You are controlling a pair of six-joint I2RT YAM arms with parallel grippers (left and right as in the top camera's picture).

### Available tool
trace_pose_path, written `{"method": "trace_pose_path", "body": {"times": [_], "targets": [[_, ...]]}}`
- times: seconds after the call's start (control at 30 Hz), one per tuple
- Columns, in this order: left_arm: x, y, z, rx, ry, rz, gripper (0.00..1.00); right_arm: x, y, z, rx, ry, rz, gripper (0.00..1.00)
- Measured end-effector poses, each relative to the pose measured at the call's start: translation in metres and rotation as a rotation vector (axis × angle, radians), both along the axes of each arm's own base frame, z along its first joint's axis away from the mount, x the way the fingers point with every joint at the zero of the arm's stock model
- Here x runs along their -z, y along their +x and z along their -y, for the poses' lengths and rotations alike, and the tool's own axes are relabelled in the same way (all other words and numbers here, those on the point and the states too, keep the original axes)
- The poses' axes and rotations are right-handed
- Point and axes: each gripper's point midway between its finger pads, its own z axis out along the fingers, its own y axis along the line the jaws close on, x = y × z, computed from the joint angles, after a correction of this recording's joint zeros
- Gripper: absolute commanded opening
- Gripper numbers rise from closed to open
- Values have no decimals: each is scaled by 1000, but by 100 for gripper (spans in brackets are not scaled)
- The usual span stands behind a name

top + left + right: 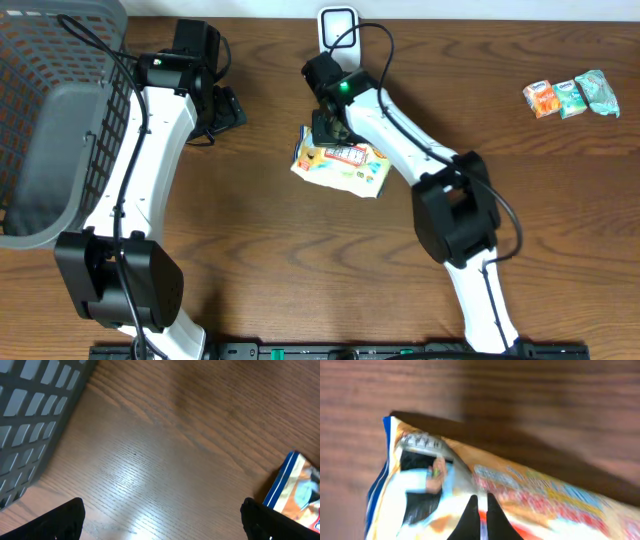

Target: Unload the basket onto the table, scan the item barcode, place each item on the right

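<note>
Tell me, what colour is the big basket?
The basket is grey, with latticed walls; the overhead view shows it best.

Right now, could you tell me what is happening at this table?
The right gripper is shut above the colourful snack bag in the middle of the table. The left gripper hangs open over bare wood beside the grey basket, holding nothing. The bag has not yet reached the white device at the far edge.

Snack bag (345,168) yellow-orange, blue edge, red label; basket (60,60) grey, grid-holed; table (280,260) dark brown woodgrain.
</note>
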Motion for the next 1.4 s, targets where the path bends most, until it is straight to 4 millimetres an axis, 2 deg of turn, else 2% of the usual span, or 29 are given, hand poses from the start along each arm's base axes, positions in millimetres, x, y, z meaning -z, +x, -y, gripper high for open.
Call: {"method": "trace_pose_path", "body": {"times": [0.07,0.1,0.17,0.2,0.27,0.37,0.43,0.57,0.63,0.7,0.8,0.83,0.93,1.0,1.07,1.13,1.17,1.23,1.4], "targets": [[0,0,0,0,0,0,98,-25,-6,3,-19,7,13,5],[0,0,0,0,0,0,98,-54,-10,6,-34,24,45,5],[0,0,0,0,0,0,98,-91,-21,12,-51,41,77,2],[0,0,0,0,0,0,98,-103,-27,15,-56,42,82,1],[0,0,0,0,0,0,98,-113,-37,19,-65,35,73,1],[0,0,0,0,0,0,98,-103,-41,16,-79,18,46,1],[0,0,0,0,0,0,98,-83,-41,11,-89,1,27,1],[0,0,0,0,0,0,98,-19,-36,7,-88,-62,3,1],[0,0,0,0,0,0,98,23,-47,22,-74,-132,-72,1],[0,0,0,0,0,0,98,32,-58,32,-68,-166,-124,1],[0,0,0,0,0,0,98,27,-77,55,-69,-234,-216,1],[0,0,0,0,0,0,98,22,-84,68,-67,-264,-256,1],[0,0,0,0,0,0,98,5,-85,81,-65,-268,-260,4],[0,0,0,0,0,0,98,-12,-78,83,-59,-243,-212,6],[0,0,0,0,0,0,98,-29,-67,81,-52,-213,-138,6],[0,0,0,0,0,0,98,-45,-49,74,-45,-169,-43,1],[0,0,0,0,0,0,97,-48,-43,71,-42,-155,-16,1],[0,0,0,0,0,0,98,-50,-29,58,-43,-99,40,1],[0,0,0,0,0,0,98,-48,-21,29,-73,28,72,4]]}}
